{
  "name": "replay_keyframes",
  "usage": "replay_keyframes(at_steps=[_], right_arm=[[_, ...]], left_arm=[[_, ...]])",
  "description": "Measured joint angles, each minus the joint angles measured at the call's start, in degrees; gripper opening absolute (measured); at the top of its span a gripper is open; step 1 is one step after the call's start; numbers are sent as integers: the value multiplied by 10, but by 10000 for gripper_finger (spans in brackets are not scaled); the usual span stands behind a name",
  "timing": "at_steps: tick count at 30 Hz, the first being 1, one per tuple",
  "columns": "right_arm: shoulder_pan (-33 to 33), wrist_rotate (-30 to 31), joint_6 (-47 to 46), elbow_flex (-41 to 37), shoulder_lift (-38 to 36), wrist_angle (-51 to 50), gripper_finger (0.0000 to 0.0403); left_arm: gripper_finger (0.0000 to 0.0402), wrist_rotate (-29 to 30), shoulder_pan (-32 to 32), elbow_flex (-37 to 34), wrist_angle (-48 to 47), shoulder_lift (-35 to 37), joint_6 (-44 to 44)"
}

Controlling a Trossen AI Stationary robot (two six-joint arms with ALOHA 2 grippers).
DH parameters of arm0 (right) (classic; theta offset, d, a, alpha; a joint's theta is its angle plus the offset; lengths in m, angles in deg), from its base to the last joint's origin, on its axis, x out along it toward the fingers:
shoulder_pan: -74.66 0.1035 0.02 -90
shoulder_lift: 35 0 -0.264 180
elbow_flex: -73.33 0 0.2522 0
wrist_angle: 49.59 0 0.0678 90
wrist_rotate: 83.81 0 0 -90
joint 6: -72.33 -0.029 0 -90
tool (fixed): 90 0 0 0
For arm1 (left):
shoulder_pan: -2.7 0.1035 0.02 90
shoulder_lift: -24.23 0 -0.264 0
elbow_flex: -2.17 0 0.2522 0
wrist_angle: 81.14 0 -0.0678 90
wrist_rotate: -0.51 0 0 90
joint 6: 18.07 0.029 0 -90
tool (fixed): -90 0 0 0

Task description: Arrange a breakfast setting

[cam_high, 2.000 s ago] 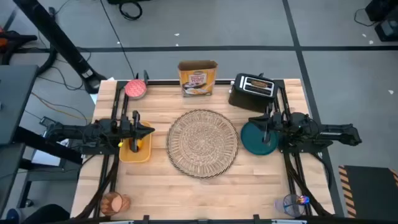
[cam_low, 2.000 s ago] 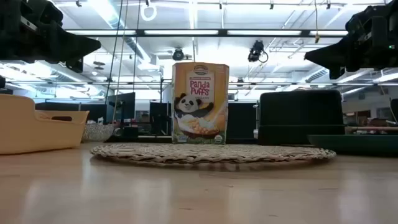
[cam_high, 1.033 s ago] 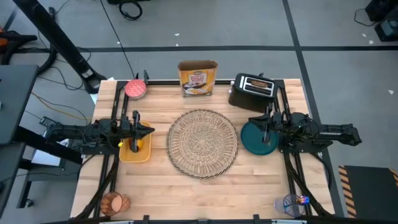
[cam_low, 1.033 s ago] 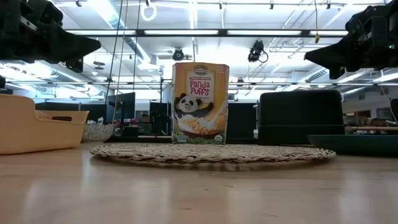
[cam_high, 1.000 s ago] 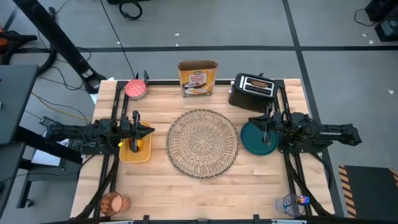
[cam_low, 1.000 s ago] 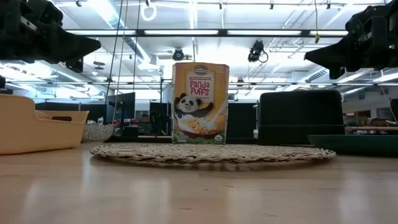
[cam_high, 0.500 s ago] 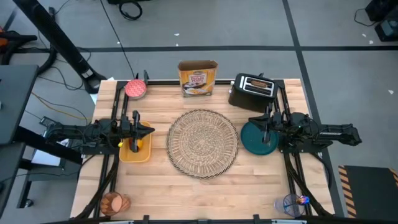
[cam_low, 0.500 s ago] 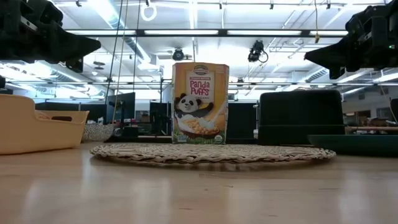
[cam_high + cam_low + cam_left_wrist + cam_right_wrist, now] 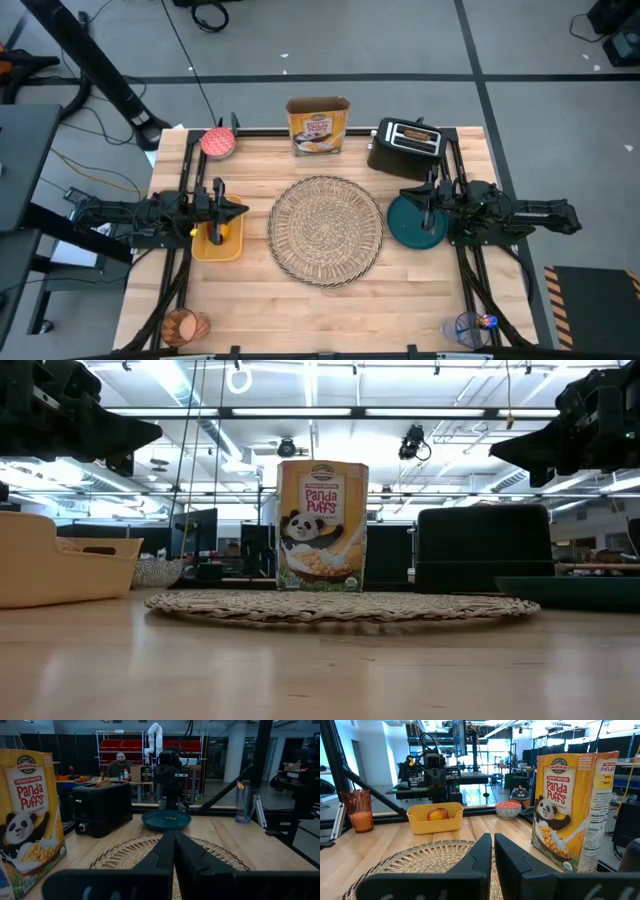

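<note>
The round straw placemat (image 9: 326, 230) lies flat at the table's middle. The teal plate (image 9: 415, 224) lies on the table to its right, under my right gripper (image 9: 410, 208), which is shut and held above it. My left gripper (image 9: 244, 210) is shut, held above a yellow bin (image 9: 217, 241) left of the mat; the red apple (image 9: 438, 813) lies in that bin. The pink bowl (image 9: 218, 142) stands at the far left. The orange cup (image 9: 183, 325) stands at the near left corner. The blue spoon (image 9: 485, 321) stands in a clear glass at the near right. The toast sits in the black toaster.
A Panda Puffs cereal box (image 9: 318, 125) stands upright at the far edge behind the mat. A black toaster (image 9: 405, 147) stands at the far right. Bare wood lies between the mat and the near edge. A person (image 9: 119, 765) sits in the room beyond.
</note>
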State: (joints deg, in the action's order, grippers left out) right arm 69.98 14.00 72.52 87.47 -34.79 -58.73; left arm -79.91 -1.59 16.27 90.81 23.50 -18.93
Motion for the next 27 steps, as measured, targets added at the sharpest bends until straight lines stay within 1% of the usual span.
replay_keyframes(at_steps=[3, 6, 10, 12, 14, 16, 17, 18, 20, 22, 25, 27], right_arm=[[0, 0, 0, 0, 0, 0, 30], [0, 0, 0, 0, 0, 0, 30], [0, 0, 0, 0, 0, 0, 30], [0, 0, 0, 0, 0, 0, 30], [0, 0, 0, 0, 0, 0, 30], [0, 0, 0, 0, 0, 1, 30], [0, 0, 0, 0, 0, 0, 30], [0, 0, 0, 0, 0, 0, 30], [0, 0, 0, 0, 0, 1, 30], [0, 0, 0, 0, 0, 0, 30], [0, 0, 0, 0, 0, 0, 30], [0, 0, 0, 0, 0, 0, 30]], left_arm=[[12, 0, 0, 0, 8, 0, 6], [11, 0, 0, 0, 63, 1, 30], [12, 0, 0, 0, 86, 0, 24], [11, 0, 0, 0, 96, 0, 4], [12, 0, 0, 0, 120, -12, -8], [11, 15, 0, 0, 146, -34, -13], [11, 39, 0, 1, 165, -48, -13], [11, 75, 0, 6, 168, -66, -14], [11, 153, 0, 28, 144, -109, -14], [11, 213, 4, 61, 128, -159, -17], [12, 273, 28, 113, 89, -244, -54], [14, 297, 53, 152, 51, -301, -85]])
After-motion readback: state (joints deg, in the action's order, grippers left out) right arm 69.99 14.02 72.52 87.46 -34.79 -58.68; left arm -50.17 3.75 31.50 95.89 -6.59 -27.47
